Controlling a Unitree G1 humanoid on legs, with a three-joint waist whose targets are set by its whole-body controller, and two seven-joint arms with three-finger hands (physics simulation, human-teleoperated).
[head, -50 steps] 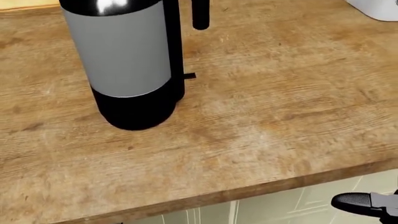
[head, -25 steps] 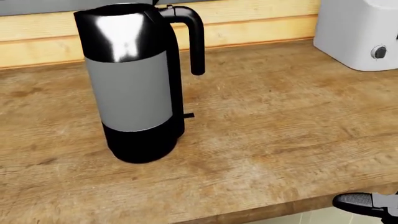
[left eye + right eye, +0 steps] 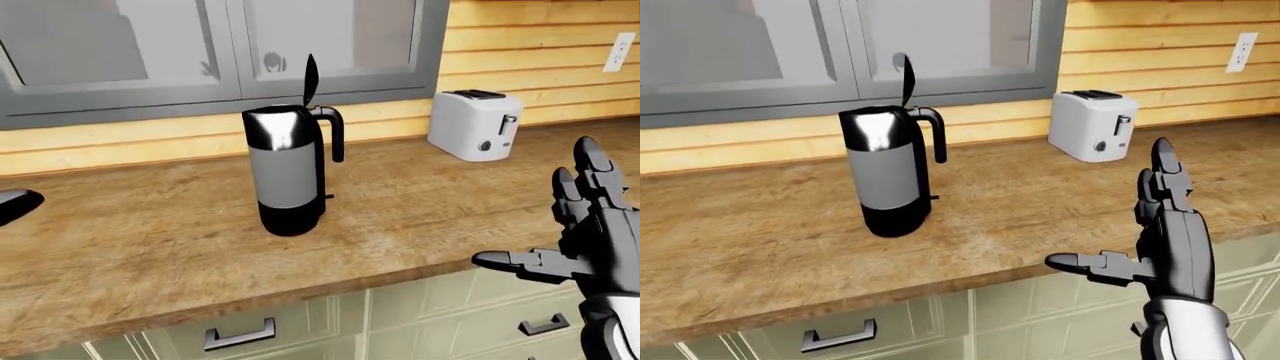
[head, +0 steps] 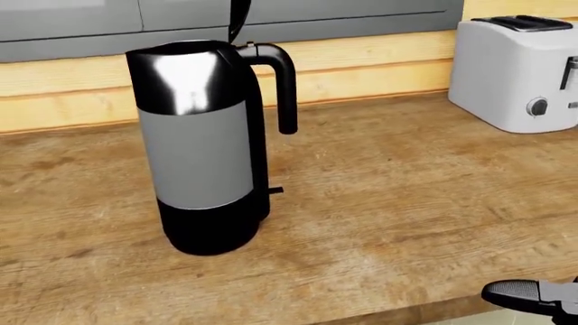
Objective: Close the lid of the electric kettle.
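The right hand (image 3: 1165, 247) is raised at the right of the right-eye view, level with the counter's near edge, its fingers (image 3: 1167, 180) spread and pointing up while the thumb sticks out sideways toward the view's left. It holds nothing and touches nothing — the counter and the kettle are both well apart from it. In the head view only the thumb's dark tip shows, at the bottom right corner.

Of the left hand (image 3: 15, 204) only a dark rounded tip enters at the left edge of the left-eye view, above the wooden countertop (image 3: 150, 240); the rest is cut off, so whether its fingers are apart or together cannot be told.

The electric kettle (image 4: 203, 145) stands upright on the countertop, left of centre in the head view, with a grey band round its middle, a black base and a black handle (image 4: 282, 84) on its right side. Its lid (image 3: 309, 79) stands up nearly vertical above the rim — open. In the head view the lid is cut off by the top edge, leaving only its lower sliver.

A white toaster (image 3: 476, 124) sits on the counter to the kettle's right, well apart from it, against the wood-plank wall. Grey wall cabinets (image 3: 200, 52) hang above, and pale drawers with dark handles (image 3: 240, 334) show below the counter edge
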